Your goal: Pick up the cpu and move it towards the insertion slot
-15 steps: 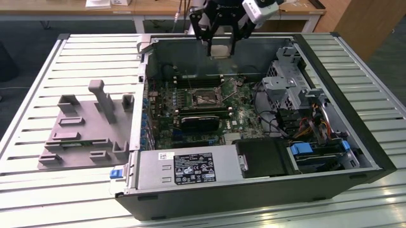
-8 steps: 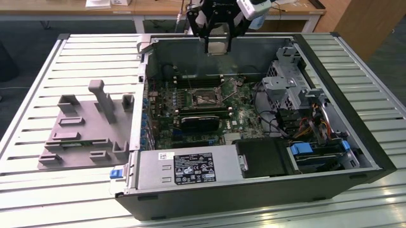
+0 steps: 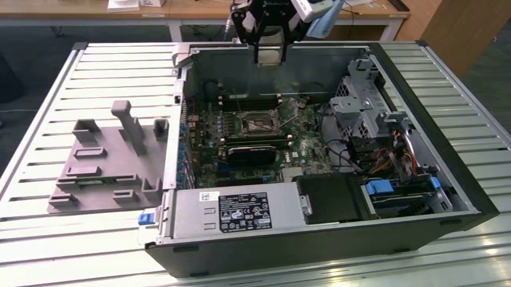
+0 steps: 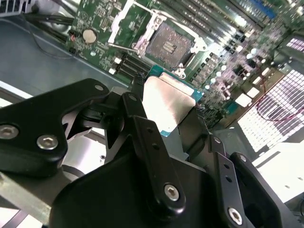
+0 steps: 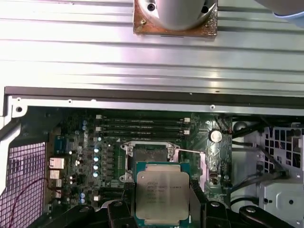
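The cpu (image 3: 269,55) is a flat square chip with a silvery top, held over the motherboard, in front of the far wall of the open computer case (image 3: 415,239). My gripper (image 3: 269,43) is shut on it, one black finger on each side. In both wrist views the cpu (image 4: 166,102) (image 5: 161,194) sits between the fingers (image 4: 137,126) (image 5: 124,202). The insertion slot (image 3: 257,122) is a metal-framed square socket with a dark centre on the motherboard, below the chip and apart from it. It appears just beyond the chip in the wrist views (image 4: 170,43) (image 5: 148,156).
A black finned block (image 3: 249,154) and long memory slots (image 5: 142,124) flank the socket. A power supply (image 3: 231,210) fills the case's near side, and a drive cage (image 3: 375,113) with cables stands at the exterior view's right. A grey fixture plate (image 3: 112,161) lies at the exterior view's left.
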`<state>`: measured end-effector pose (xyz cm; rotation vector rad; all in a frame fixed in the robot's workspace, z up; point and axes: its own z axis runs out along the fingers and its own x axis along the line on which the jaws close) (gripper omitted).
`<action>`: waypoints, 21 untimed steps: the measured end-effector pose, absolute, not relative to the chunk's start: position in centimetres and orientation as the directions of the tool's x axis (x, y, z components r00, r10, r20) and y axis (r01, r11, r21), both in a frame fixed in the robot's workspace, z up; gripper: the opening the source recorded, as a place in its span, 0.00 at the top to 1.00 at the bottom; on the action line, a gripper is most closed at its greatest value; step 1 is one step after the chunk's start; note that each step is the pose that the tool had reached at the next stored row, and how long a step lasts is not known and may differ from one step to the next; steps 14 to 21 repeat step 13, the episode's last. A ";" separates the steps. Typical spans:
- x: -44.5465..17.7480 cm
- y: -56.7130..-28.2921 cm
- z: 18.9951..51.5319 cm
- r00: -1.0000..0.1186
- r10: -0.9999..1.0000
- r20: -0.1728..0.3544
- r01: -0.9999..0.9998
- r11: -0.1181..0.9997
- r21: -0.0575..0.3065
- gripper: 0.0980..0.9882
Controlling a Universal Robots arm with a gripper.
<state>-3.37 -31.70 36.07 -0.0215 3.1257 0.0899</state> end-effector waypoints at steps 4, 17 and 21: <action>-3.6 -31.0 35.7 -1.000 -0.013 -0.017 -0.014 0.998 0.057 0.51; -3.7 -30.7 35.4 -1.000 -0.013 -0.018 -0.014 0.998 0.057 0.51; -3.7 -30.7 35.4 -1.000 -0.013 -0.018 -0.014 0.998 0.057 0.51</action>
